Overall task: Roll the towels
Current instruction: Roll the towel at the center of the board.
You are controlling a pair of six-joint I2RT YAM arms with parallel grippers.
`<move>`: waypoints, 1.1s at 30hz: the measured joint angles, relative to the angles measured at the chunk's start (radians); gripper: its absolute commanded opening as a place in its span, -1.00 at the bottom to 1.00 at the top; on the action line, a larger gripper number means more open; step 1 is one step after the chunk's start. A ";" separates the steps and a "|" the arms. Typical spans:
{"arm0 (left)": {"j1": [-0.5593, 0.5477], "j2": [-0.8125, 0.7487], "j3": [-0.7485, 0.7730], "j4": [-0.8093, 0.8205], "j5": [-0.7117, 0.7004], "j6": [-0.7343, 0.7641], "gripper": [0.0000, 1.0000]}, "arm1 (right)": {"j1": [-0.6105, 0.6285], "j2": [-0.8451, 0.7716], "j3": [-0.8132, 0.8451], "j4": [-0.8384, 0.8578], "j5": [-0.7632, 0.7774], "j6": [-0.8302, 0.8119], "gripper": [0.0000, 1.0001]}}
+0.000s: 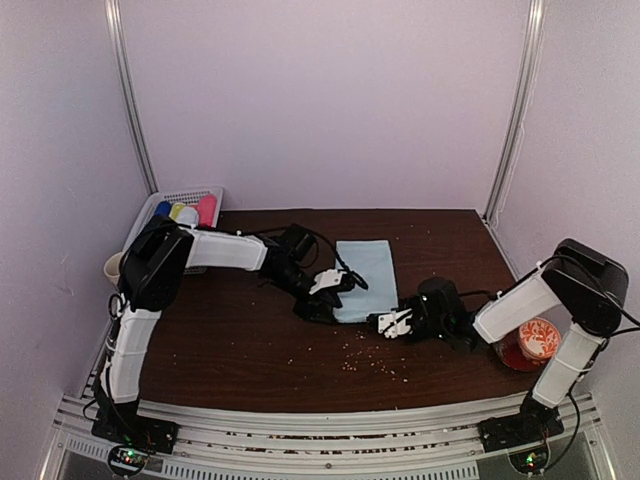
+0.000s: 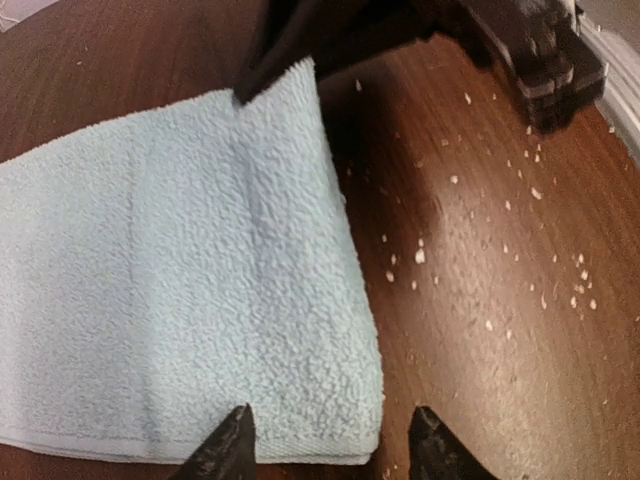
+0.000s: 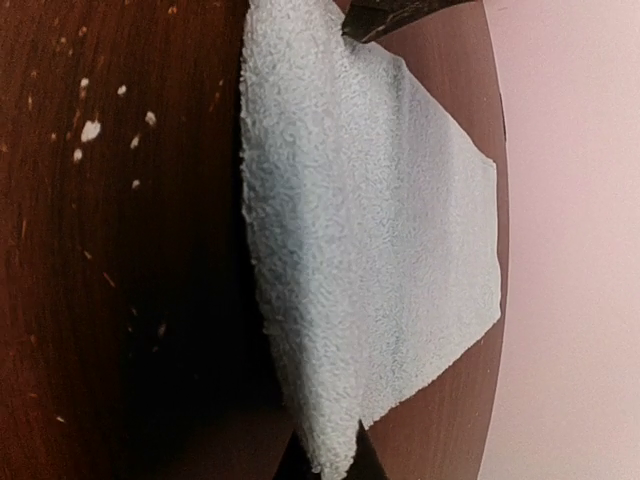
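The right jaws are closing tight on one corner of the towel (image 3: 370,230), and that corner is narrowing into them at the bottom edge of the right wrist view. The left jaws are standing partly open and gripping nothing. At the bottom of the left wrist view, one of the fingertips (image 2: 228,450) is sitting over the towel's near edge, and the other is over the bare desk (image 2: 480,250) just past the corner.

In the overhead view the towel is lying spread out and unrolled just right of the frame's centre, with the left jaws at its lower left edge and the right jaws at its lower right corner. Pale crumbs (image 1: 365,365) are lying scattered below it. A white basket (image 1: 200,192) is holding coloured rolls (image 1: 205,210) at the upper left, and an orange-red dish (image 1: 530,345) is sitting at the right edge.
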 measured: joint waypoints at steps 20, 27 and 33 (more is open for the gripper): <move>-0.107 -0.319 -0.511 0.497 -0.258 -0.110 0.50 | -0.104 -0.031 0.292 -0.725 -0.307 0.068 -1.00; -0.185 -0.319 -0.586 0.600 -0.356 -0.119 0.50 | -0.153 0.026 0.411 -0.910 -0.421 0.085 -1.00; -0.232 -0.315 -0.622 0.702 -0.469 -0.120 0.41 | -0.188 0.099 0.531 -1.065 -0.509 0.108 -1.00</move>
